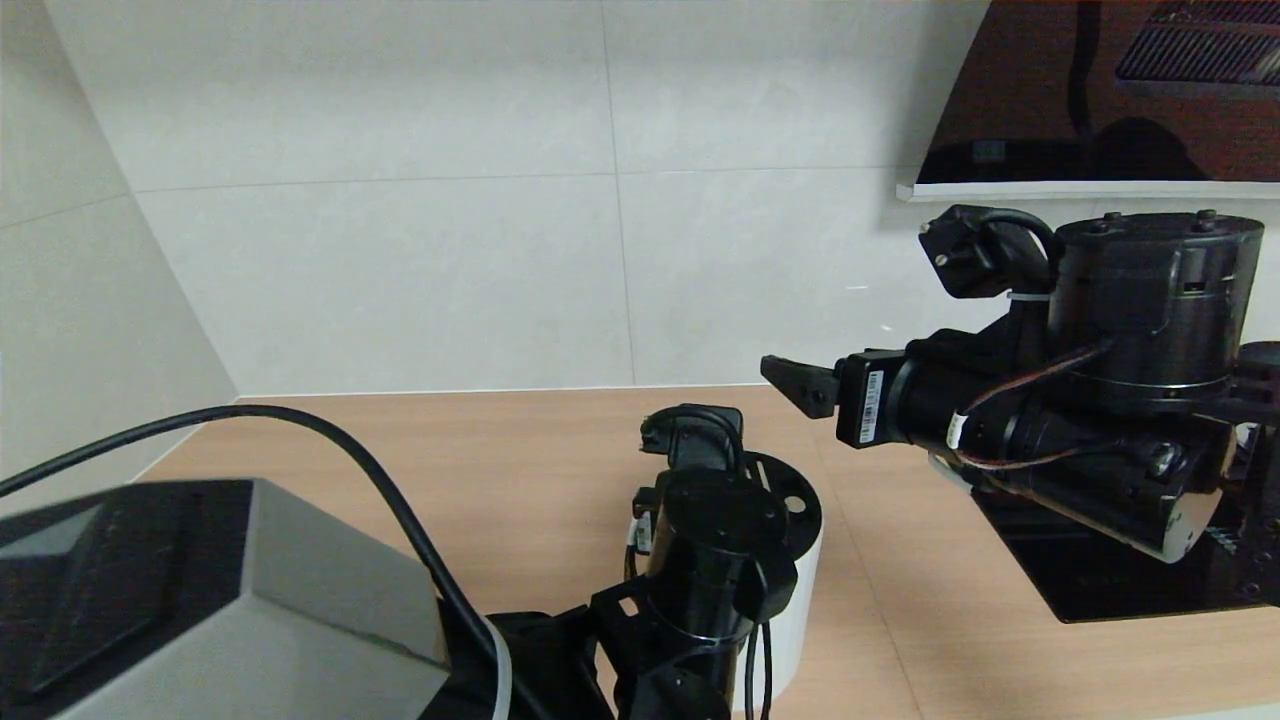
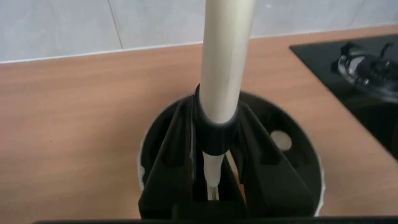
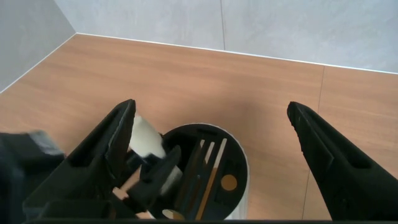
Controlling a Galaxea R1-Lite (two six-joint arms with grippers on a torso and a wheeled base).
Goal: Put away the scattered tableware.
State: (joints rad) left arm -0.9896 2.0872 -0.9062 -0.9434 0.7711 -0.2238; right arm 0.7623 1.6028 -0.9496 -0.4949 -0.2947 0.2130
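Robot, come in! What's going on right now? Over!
Left gripper shut on cream-handled utensil, tip in white cylindrical holder. Right gripper open, hanging above the holder. Nothing in the way.

Countertop (image 1: 520,450): light wood, meeting a pale tiled wall (image 1: 400,250) at the back.
Utensil holder (image 1: 803,605): white cylinder with a black slotted top, standing upright mid-counter.
Cooktop (image 1: 1100,580): black glass, right of the holder, apart from it.

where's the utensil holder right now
In the head view the utensil holder stands on the wooden counter just right of centre, with the black cooktop to its right. The left gripper holds a cream-handled utensil at its opening.
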